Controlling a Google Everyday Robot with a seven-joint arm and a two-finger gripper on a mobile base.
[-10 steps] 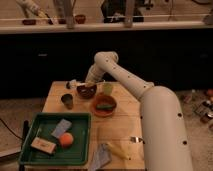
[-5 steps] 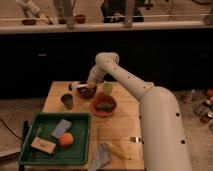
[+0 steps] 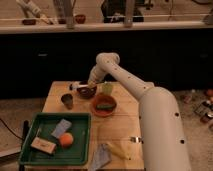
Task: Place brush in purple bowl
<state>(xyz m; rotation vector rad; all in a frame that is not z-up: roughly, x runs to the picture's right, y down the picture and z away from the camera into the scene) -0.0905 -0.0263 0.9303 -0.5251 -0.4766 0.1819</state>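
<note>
- Brush's white handle now reaches the purple bowl's (image 3: 86, 92) left rim.
- Camera view: gripper (image 3: 90, 83) low over that bowl; clamped or released, cannot tell.
- Placement looks nearly done; retreat remains.

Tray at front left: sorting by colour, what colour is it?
Green tray, camera view; the gripper is at the dark bowl.

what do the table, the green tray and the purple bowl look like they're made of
Table: looks like light wood, matte, with faint board lines. Green tray: probably plastic, going by its even colour and raised moulded rim. Purple bowl, just below the gripper at the table's far side: dark and smooth, plastic or glazed ceramic; cannot tell which.
</note>
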